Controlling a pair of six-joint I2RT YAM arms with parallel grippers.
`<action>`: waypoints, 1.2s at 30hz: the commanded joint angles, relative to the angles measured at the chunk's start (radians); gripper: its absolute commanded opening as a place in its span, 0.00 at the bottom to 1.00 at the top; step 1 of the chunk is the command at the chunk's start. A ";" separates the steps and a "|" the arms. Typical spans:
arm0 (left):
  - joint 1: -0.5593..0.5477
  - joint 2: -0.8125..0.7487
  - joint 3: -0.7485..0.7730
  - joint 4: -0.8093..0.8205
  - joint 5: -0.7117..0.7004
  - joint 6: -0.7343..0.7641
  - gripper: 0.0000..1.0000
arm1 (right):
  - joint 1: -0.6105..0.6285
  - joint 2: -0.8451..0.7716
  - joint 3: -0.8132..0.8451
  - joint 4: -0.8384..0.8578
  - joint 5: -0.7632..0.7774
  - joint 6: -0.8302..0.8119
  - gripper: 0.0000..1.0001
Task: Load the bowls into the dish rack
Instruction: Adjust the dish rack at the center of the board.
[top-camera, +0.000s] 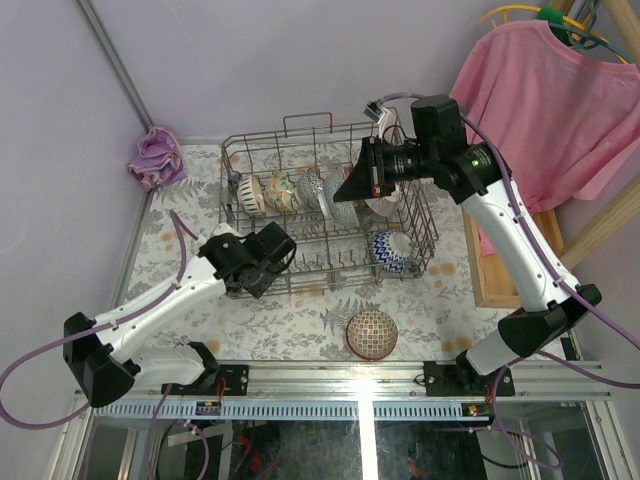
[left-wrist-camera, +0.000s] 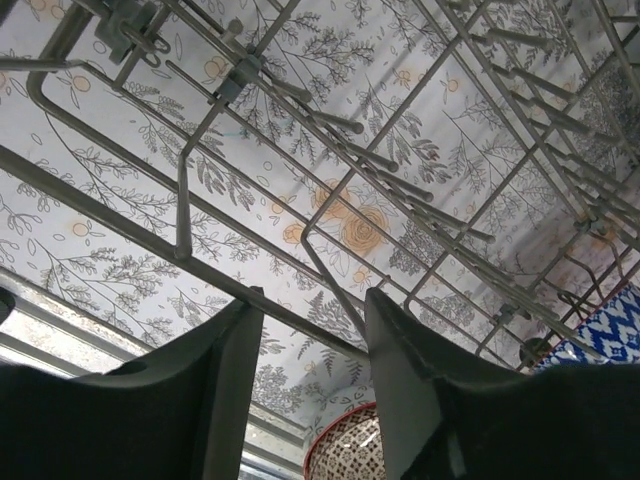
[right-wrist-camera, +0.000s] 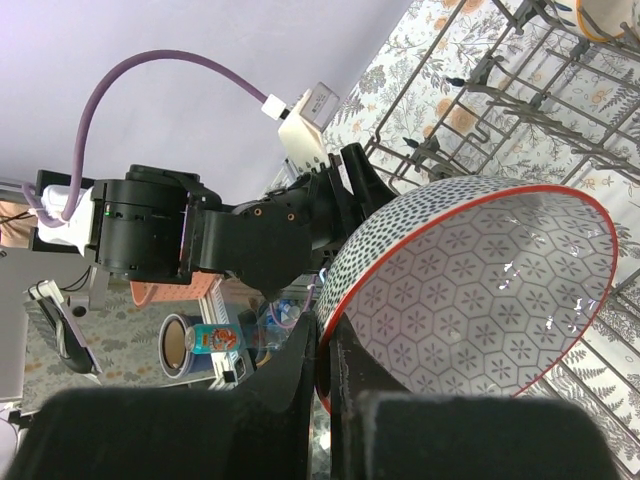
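Note:
The dish rack (top-camera: 300, 268) is a grey wire basket in the middle of the table. Several bowls (top-camera: 280, 191) stand on edge in its back row, and a blue patterned bowl (top-camera: 390, 250) sits at its front right. My right gripper (right-wrist-camera: 328, 350) is shut on the rim of a red-rimmed dotted bowl (right-wrist-camera: 480, 290), held over the rack's tines (right-wrist-camera: 500, 110). My left gripper (left-wrist-camera: 312, 300) stands open at the rack's front left side, with rack wire (left-wrist-camera: 180, 255) just beyond its fingertips. Another red-rimmed bowl (top-camera: 371, 334) stands upright on the table in front of the rack.
A pink cloth (top-camera: 157, 157) lies at the table's back left corner. A wooden tray (top-camera: 490, 270) sits right of the rack, and a pink shirt (top-camera: 550, 100) hangs behind it. My left arm (right-wrist-camera: 200, 240) shows in the right wrist view.

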 joint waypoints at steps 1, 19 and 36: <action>0.034 -0.010 -0.037 0.068 0.017 0.037 0.37 | 0.006 -0.048 0.028 -0.023 -0.063 -0.019 0.00; 0.287 -0.083 -0.109 0.089 0.052 0.220 0.11 | 0.091 0.082 0.101 -0.005 -0.075 -0.034 0.00; 0.577 -0.103 -0.154 0.173 0.152 0.454 0.11 | 0.199 0.250 0.211 0.007 -0.121 -0.053 0.00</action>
